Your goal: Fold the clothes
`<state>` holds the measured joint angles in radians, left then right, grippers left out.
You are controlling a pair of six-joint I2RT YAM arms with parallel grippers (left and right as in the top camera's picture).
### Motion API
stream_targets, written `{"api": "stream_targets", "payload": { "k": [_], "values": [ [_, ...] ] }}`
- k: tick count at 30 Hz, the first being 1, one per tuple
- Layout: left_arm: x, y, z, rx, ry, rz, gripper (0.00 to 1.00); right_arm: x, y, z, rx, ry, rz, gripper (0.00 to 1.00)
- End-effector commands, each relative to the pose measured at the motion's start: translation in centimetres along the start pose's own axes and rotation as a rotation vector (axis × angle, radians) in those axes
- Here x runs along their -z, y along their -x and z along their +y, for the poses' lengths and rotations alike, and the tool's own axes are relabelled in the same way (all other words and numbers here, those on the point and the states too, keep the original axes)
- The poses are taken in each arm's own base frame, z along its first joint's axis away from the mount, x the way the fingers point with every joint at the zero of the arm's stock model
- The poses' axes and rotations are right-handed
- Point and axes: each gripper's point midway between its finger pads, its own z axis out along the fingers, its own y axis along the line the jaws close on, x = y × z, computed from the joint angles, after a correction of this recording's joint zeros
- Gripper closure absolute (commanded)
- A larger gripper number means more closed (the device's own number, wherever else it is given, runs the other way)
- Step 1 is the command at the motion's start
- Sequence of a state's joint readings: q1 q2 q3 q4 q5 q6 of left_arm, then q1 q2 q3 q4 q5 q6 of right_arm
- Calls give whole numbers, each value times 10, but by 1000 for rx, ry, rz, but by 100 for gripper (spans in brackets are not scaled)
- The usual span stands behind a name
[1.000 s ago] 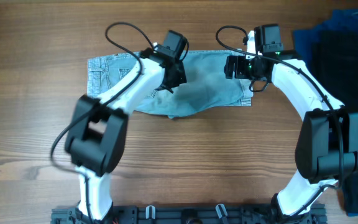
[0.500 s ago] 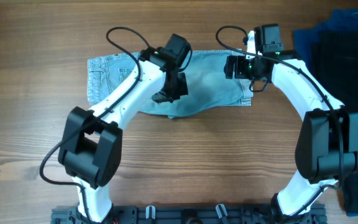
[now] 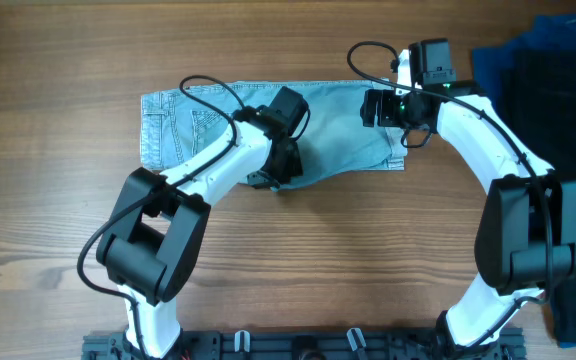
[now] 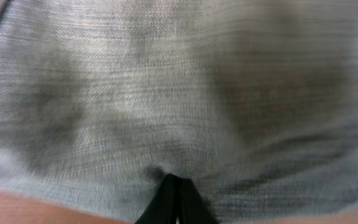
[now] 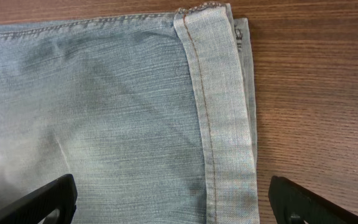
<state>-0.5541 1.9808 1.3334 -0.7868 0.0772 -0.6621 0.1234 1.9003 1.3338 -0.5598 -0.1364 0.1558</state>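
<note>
Brown wood table filled my screen, with the light blue denim shorts lying flat at the far middle. Dark clothes sat at the right, cut off by the edge. I guessed the shorts were soft but thick, so a hem looked best to grab. My left gripper was shut, at their near edge. My right gripper hung wide over the cuff. My left wrist view was blurry.
</note>
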Motion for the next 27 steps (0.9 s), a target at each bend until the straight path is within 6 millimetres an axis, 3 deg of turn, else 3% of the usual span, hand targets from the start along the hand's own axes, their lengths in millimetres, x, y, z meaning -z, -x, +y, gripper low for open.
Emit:
{"api": "stream_targets", "payload": {
  "k": [1,7,10,12,15,21,27],
  "values": [
    [-22,-14,14,65,19,46,96,-10,-7,-4,-5,-13,25,0],
    [-17,-16,6,61,-25,66,96,-10,-7,-4,-5,-13,25,0],
    [17,3,-9,28,-52,5,96,-10,-7,-4,-5,-13,25,0],
    [59,31,-21,-1,-61,-123,96,-10,-7,-4,-5,-13,25,0],
    [79,44,-28,-6,-77,-180,96,-10,-7,-4,-5,-13,25,0],
    [51,37,-17,-2,-11,-123,96,-10,-7,-4,-5,-13,25,0],
    [0,29,-5,5,73,-31,96,-10,-7,-4,-5,-13,25,0]
  ]
}}
